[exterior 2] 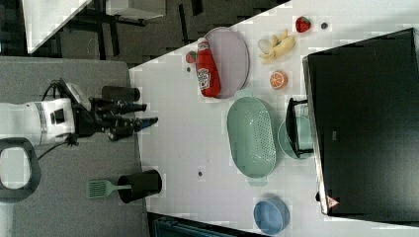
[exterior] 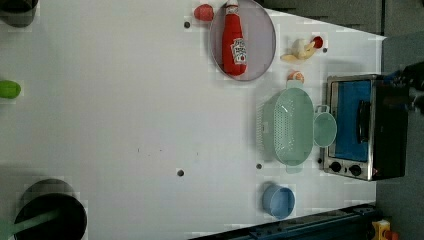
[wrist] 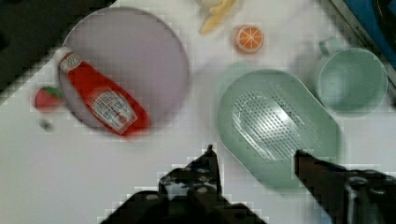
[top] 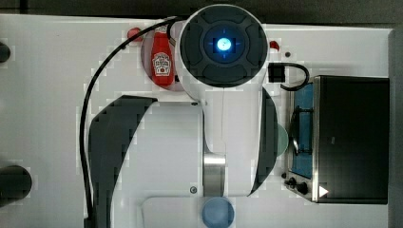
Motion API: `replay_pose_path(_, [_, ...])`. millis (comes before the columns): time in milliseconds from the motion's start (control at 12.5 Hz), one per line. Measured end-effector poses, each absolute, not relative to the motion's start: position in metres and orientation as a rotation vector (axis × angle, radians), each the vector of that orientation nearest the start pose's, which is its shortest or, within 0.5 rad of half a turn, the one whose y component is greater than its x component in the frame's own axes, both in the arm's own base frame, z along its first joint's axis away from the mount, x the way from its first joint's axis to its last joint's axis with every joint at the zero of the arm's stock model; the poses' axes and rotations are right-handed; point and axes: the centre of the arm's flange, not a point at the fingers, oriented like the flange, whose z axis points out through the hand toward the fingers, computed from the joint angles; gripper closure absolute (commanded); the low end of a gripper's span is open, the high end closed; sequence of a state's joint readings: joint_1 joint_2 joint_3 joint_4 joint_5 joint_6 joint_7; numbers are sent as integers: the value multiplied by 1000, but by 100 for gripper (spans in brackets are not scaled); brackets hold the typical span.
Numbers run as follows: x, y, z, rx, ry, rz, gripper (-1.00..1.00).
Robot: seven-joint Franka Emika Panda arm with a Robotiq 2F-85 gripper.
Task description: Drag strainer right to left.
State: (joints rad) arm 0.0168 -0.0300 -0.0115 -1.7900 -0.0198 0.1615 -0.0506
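Hovering with jaws apart and empty, the gripper (wrist: pixel 254 156) sits high above the strainer (wrist: pixel 278 123) — its near rim showing between the fingers in the wrist view.

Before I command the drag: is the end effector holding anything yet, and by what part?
Nothing is held. The end effector is open, its fingers hanging above the table with the strainer below, untouched.

bright even light, blocky, wrist view blurred
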Motion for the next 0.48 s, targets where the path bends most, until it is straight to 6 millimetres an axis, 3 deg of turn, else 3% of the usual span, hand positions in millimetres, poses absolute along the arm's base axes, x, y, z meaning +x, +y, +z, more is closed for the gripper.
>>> replay_pose_path(80, [507, -2, 548, -2988, 1178, 208, -58])
replay_pose_path(160, [462, -7, 560, -3009, 1236, 303, -80])
replay_pose_path(240, [428, -13, 585, -3002, 1277, 270, -100])
replay_pose_path(480, [369, -17, 678, -2878, 1287, -86, -100])
